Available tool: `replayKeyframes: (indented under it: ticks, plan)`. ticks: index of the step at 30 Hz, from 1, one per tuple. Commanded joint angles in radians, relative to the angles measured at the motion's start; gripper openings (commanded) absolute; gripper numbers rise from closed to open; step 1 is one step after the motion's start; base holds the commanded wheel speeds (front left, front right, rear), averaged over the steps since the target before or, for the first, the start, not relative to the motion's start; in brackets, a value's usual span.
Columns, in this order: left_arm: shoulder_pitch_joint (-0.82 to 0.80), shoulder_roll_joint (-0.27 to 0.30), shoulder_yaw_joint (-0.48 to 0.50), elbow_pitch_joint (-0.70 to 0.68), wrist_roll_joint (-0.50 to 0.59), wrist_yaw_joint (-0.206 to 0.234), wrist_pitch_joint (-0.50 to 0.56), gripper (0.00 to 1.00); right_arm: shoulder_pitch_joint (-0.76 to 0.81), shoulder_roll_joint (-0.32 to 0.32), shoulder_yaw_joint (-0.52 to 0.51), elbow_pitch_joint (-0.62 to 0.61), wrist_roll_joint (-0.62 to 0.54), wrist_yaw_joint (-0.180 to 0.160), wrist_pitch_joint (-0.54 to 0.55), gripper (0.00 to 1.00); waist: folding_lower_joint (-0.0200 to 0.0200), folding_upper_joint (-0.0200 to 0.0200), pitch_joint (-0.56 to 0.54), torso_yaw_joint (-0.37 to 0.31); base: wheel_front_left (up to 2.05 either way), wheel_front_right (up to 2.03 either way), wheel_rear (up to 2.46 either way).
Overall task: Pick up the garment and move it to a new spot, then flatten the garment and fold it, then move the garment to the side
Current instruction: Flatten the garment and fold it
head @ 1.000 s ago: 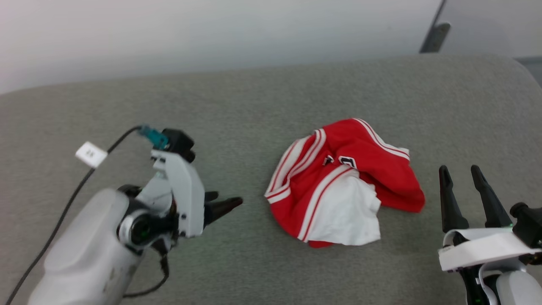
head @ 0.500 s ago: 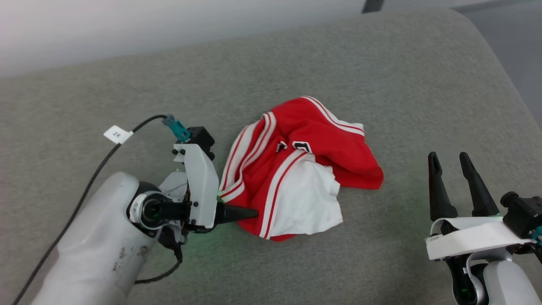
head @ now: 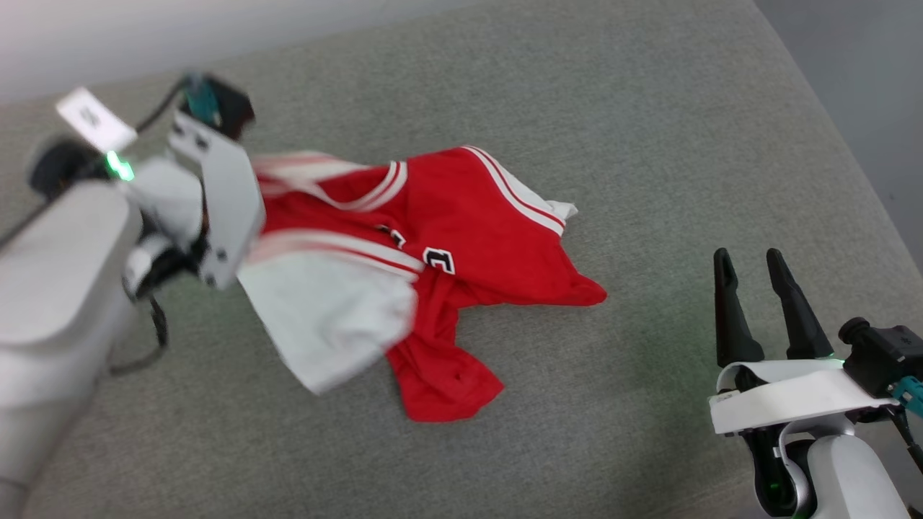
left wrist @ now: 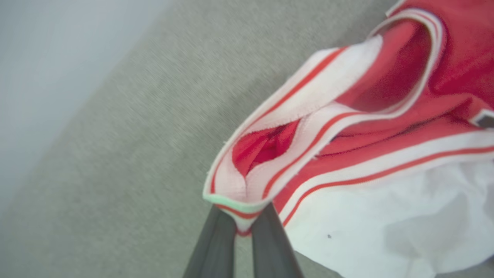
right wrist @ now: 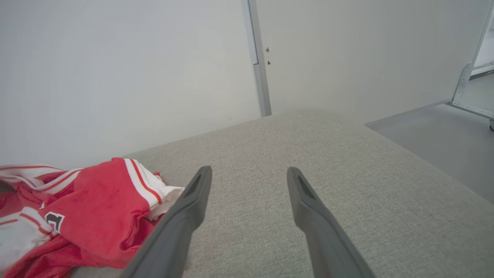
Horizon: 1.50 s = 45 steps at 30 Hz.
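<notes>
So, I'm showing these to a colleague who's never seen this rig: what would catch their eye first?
The red and white garment sprawled across the grey upholstered surface, one end lifted toward the left. Next, the left gripper shut on its striped trim, close up in the left wrist view. The right gripper stands open at the lower right, apart from the cloth.

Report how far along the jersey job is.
Done: the left gripper is shut on the striped trim of the red jersey T-shirt with white sleeves. In hand: the pick-up; its other end lies on the grey fabric surface. Left: relocating, flattening, folding, moving aside. The right gripper stands open, idle.
</notes>
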Motion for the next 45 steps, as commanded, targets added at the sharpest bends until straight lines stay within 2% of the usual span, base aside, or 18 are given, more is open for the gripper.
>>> replayKeyframes:
  ticks: [1, 3, 7, 10, 11, 12, 13, 20, 27, 30, 37, 38, 39, 40, 41, 45]
  plan:
    - [-0.042, 0.006, -0.021, 0.018, 0.037, -0.004, -0.039, 0.0, -0.012, 0.003, 0.007, 0.0, 0.009, -0.001, -0.005, 1.0, 0.0, 0.0, 0.016, -0.019, 0.0, 0.0, 0.0]
    - [-0.107, 0.016, -0.076, 0.045, 0.104, -0.004, -0.093, 0.0, -0.013, 0.005, 0.011, 0.0, 0.012, -0.001, -0.005, 1.0, 0.0, 0.0, 0.023, -0.029, 0.0, 0.0, 0.0]
    - [-0.199, 0.01, -0.162, 0.124, 0.155, -0.003, -0.178, 0.0, -0.02, 0.008, 0.015, -0.003, 0.017, -0.001, -0.005, 1.0, 0.0, 0.0, 0.034, -0.04, 0.0, 0.0, 0.0]
    - [-0.209, -0.027, -0.175, 0.213, 0.118, -0.003, -0.228, 0.0, -0.023, 0.009, 0.012, -0.003, 0.019, -0.001, -0.005, 1.0, 0.0, 0.0, 0.038, -0.041, 0.0, 0.0, 0.0]
    - [-0.21, -0.031, -0.181, 0.241, 0.108, -0.003, -0.241, 0.15, -0.022, 0.009, 0.011, -0.002, 0.019, -0.001, -0.005, 1.0, 0.0, 0.0, 0.038, -0.039, 0.0, 0.0, 0.0]
    - [-0.209, -0.035, -0.191, 0.266, 0.097, -0.004, -0.248, 0.52, -0.022, 0.009, 0.008, -0.001, 0.017, -0.001, -0.005, 1.0, 0.0, 0.0, 0.037, -0.036, 0.0, 0.0, 0.0]
    - [-0.203, -0.046, -0.197, 0.288, 0.082, -0.004, -0.252, 1.0, -0.021, 0.01, 0.004, 0.0, 0.017, -0.001, -0.005, 1.0, 0.0, 0.0, 0.034, -0.029, 0.0, 0.0, 0.0]
    - [-0.182, -0.054, -0.205, 0.34, -0.047, -0.004, -0.204, 1.0, 0.004, 0.009, -0.006, -0.001, 0.0, -0.001, -0.005, 1.0, 0.0, 0.0, 0.002, 0.04, 0.0, 0.0, 0.0]
    - [-0.149, -0.048, -0.154, 0.289, -0.287, -0.004, 0.061, 1.0, -0.009, 0.009, 0.014, -0.003, -0.002, -0.001, -0.005, 1.0, 0.0, 0.0, -0.005, 0.069, 0.0, 0.0, 0.0]
    - [-0.13, -0.053, -0.132, 0.268, -0.345, 0.0, 0.116, 1.0, -0.012, 0.01, 0.019, -0.005, 0.004, -0.001, -0.005, 1.0, 0.0, 0.0, 0.002, 0.068, 0.0, 0.0, 0.0]
    - [-0.056, -0.063, -0.062, 0.218, -0.486, 0.06, 0.186, 1.0, -0.022, 0.01, 0.013, -0.006, 0.023, -0.001, -0.005, 1.0, 0.0, 0.0, 0.041, 0.04, 0.0, 0.0, 0.0]
    - [-0.044, -0.066, -0.058, 0.214, -0.5, 0.066, 0.19, 0.87, -0.022, 0.01, 0.01, -0.006, 0.023, -0.001, -0.005, 1.0, 0.0, 0.0, 0.044, 0.036, 0.0, 0.0, 0.0]
    - [-0.035, -0.065, -0.056, 0.208, -0.507, 0.067, 0.196, 0.49, -0.023, 0.01, 0.008, -0.006, 0.022, -0.001, -0.005, 1.0, 0.0, 0.0, 0.048, 0.032, 0.0, 0.0, 0.0]
    - [-0.026, -0.065, -0.056, 0.203, -0.513, 0.067, 0.197, 0.33, -0.023, 0.01, 0.005, -0.007, 0.022, -0.001, -0.005, 1.0, 0.0, 0.0, 0.049, 0.03, 0.0, 0.0, 0.0]
    - [-0.021, -0.063, -0.055, 0.199, -0.517, 0.069, 0.196, 0.02, -0.022, 0.01, 0.004, -0.007, 0.022, -0.001, -0.005, 1.0, 0.0, 0.0, 0.05, 0.029, 0.0, 0.0, 0.0]
    - [-0.02, -0.041, -0.052, 0.18, -0.508, 0.07, 0.194, 0.0, -0.016, 0.01, -0.011, -0.005, 0.01, -0.001, -0.005, 1.0, 0.0, 0.0, 0.041, 0.04, 0.0, 0.0, 0.0]
